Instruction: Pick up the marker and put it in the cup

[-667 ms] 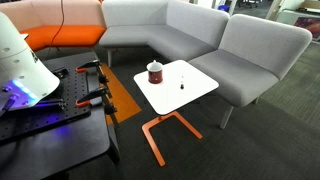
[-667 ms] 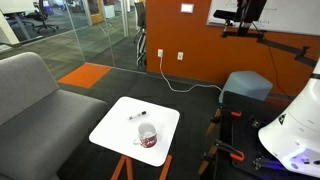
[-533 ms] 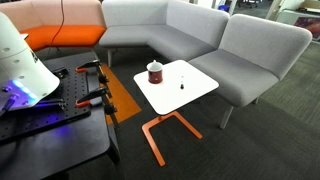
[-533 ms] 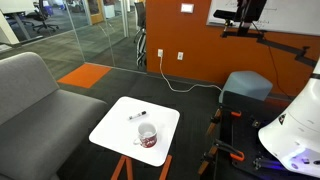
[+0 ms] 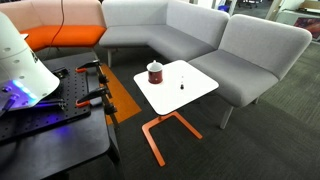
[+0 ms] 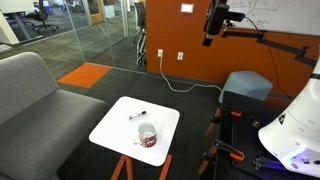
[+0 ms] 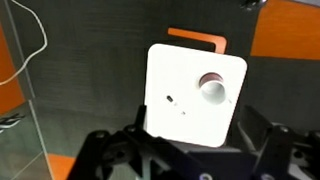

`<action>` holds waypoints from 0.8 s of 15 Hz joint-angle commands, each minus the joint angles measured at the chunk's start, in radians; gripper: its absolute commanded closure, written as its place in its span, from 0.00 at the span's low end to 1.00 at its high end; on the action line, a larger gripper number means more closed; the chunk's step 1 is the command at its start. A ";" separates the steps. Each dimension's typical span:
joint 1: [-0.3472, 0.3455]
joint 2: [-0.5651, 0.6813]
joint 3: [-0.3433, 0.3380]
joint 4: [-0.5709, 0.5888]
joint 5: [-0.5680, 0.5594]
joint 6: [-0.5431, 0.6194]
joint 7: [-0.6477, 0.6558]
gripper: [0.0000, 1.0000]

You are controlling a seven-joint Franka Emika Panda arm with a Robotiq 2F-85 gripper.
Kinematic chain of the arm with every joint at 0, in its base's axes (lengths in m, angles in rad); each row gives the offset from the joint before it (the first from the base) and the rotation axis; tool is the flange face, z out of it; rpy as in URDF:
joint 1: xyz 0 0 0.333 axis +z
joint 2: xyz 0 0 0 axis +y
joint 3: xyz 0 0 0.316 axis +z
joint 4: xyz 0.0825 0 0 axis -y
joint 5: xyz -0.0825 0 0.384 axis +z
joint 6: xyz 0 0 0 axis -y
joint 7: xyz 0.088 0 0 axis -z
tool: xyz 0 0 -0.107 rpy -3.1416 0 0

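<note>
The dark red-brown cup [image 5: 154, 71] stands on a small white side table [image 5: 195, 90]. The tiny dark marker [image 5: 182, 85] lies on the tabletop a little way from it. Both also show in an exterior view, the cup [image 6: 147, 136] near the table's front and the marker [image 6: 137, 115] behind it. In the wrist view I look down from high up on the table [image 7: 190, 115], with the cup [image 7: 212, 87] and the marker [image 7: 170, 98] on it. My gripper [image 7: 190, 152] is open and empty, far above them. It shows high up in an exterior view [image 6: 214, 22].
A grey sofa [image 5: 200, 35] wraps round the table's far side. A black cart with orange-handled clamps [image 5: 90, 90] stands beside the table. The table has an orange frame [image 5: 160, 135]. A cable [image 7: 30, 45] lies on the dark carpet. A glass wall [image 6: 70, 35] runs behind.
In an exterior view my arm and gripper, high near the wall, have swung to the left. The cup and marker have not moved.
</note>
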 commanded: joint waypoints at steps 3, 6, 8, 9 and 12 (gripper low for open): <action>0.010 0.459 -0.060 0.057 -0.030 0.280 -0.151 0.00; 0.017 0.713 -0.036 0.188 -0.043 0.365 -0.241 0.00; 0.013 0.876 -0.018 0.317 -0.066 0.398 -0.248 0.00; 0.011 0.959 -0.015 0.397 -0.100 0.385 -0.219 0.00; 0.003 0.997 -0.010 0.420 -0.096 0.394 -0.205 0.00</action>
